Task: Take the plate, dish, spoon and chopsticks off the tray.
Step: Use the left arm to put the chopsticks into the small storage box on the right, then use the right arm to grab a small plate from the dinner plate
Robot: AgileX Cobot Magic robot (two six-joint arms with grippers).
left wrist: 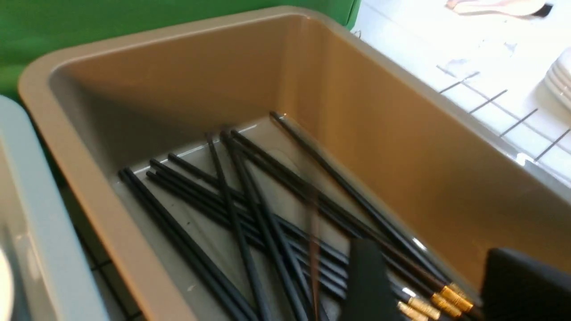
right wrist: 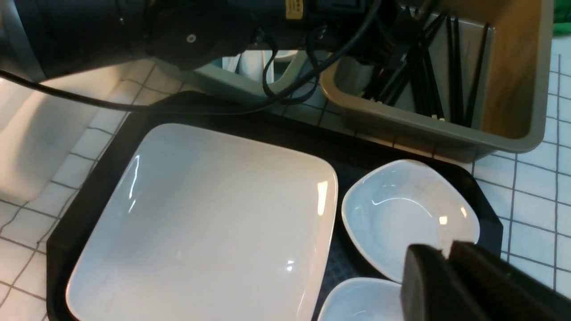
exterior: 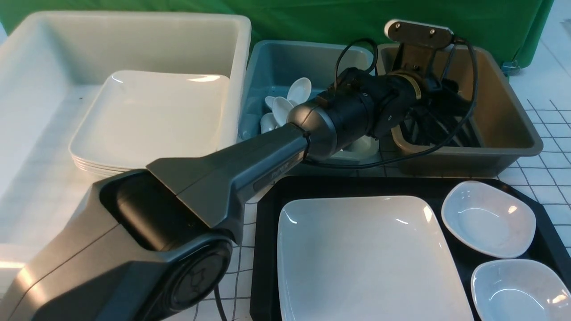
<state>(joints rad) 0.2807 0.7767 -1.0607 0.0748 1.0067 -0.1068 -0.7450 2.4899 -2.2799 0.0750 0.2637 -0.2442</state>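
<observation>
My left gripper (left wrist: 435, 267) hangs over the brown tub (exterior: 513, 133) with its fingers spread wide and nothing between them. The chopsticks (left wrist: 250, 214) lie in a loose crossed heap on the tub's floor below. One stick is smeared in the picture, so I cannot say whether it is at rest. My right gripper (right wrist: 446, 254) hovers above the dish side of the tray (exterior: 357, 186), pads pressed together on nothing that I can see. No spoon shows on the tray, while several spoons (exterior: 290, 100) sit in the blue tub (exterior: 276, 67). The plate (exterior: 370, 254) lies flat on the tray, with the far dish (exterior: 488, 218) just beside its right edge and the near dish (exterior: 519, 290) next to that. I judge the plate stiff, glazed and slick, heavy for a pinch, and liable to chip if knocked. Its low rim is the only hold, and the far edge looks best, since a strip of bare tray shows there. The dishes should be lighter, and their deeper walls are easier to nip. Room is tight: my left arm (exterior: 232, 178) slants over the tray's far left corner, and its cable droops near the far rim. The stack of plates (exterior: 151, 120) sits inside the tall white tub (exterior: 44, 67), so its wall must be cleared.
</observation>
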